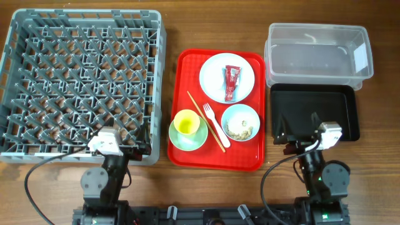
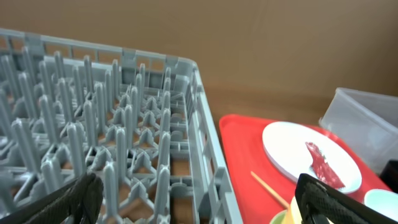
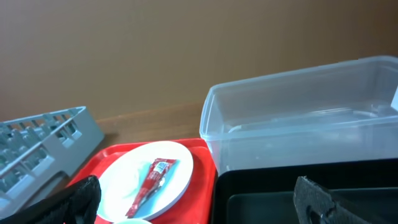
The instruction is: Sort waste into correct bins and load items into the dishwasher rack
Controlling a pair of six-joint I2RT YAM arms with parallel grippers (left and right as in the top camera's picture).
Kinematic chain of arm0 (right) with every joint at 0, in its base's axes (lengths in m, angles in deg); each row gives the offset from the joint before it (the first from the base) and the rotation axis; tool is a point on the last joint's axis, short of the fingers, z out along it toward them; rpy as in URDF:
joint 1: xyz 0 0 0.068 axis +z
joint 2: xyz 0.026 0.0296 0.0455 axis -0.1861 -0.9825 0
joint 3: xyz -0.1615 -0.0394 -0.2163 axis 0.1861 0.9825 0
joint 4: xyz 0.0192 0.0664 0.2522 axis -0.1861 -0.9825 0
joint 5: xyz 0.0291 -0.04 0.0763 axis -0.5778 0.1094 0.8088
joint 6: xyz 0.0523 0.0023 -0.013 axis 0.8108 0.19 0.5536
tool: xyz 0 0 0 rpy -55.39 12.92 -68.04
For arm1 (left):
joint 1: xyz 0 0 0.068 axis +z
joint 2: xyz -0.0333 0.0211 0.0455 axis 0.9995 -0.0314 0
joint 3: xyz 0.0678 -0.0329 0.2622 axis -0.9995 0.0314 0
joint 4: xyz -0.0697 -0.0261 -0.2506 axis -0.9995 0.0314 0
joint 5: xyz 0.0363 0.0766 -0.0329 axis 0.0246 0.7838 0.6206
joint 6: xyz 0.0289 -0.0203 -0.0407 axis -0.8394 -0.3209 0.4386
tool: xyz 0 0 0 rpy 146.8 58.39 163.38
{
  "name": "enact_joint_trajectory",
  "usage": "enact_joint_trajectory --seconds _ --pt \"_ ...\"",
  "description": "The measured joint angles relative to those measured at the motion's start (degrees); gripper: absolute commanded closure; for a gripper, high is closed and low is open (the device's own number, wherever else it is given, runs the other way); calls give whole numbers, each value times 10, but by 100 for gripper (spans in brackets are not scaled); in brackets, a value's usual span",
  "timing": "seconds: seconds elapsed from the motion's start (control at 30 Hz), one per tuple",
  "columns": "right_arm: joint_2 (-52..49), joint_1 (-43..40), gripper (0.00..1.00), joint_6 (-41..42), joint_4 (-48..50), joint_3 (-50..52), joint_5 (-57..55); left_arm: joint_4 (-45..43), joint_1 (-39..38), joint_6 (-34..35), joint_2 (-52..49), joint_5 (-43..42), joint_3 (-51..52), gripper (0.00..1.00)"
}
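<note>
Left gripper (image 2: 198, 200) and right gripper (image 3: 198, 200) stood spread; bowl (image 1: 240, 122) on red tray (image 1: 215, 160) (loose crumbs (image 1: 238, 130) inside) could spill if tilted.

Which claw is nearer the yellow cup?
Left. The left claw is at the rack's near right corner, beside the yellow cup; the right claw is farther, over the black tray.

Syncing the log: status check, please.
Left gripper and right gripper open, nothing held. Wrapper on the plate; cup, bowl, fork on the red tray. Rack holds no dishes. No obstruction seen.
</note>
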Motion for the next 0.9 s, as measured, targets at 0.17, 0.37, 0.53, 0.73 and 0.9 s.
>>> enact_joint_trajectory --seconds 0.17,0.37,0.53,0.73,0.9 --pt "-93 0 0 0 -14 -80 1 75 0 3 -109 0 -98 0" --pt "-313 0 0 -29 -139 -296 23 197 0 5 -289 0 -250 0" --pt "-494 0 0 -55 -353 -522 46 327 0 4 -443 0 -391 0" --pt "-618 0 0 -57 -427 -650 49 362 1 4 -520 -2 -459 0" --pt "-661 0 0 -57 -444 -651 94 374 1 4 -521 -7 -459 0"
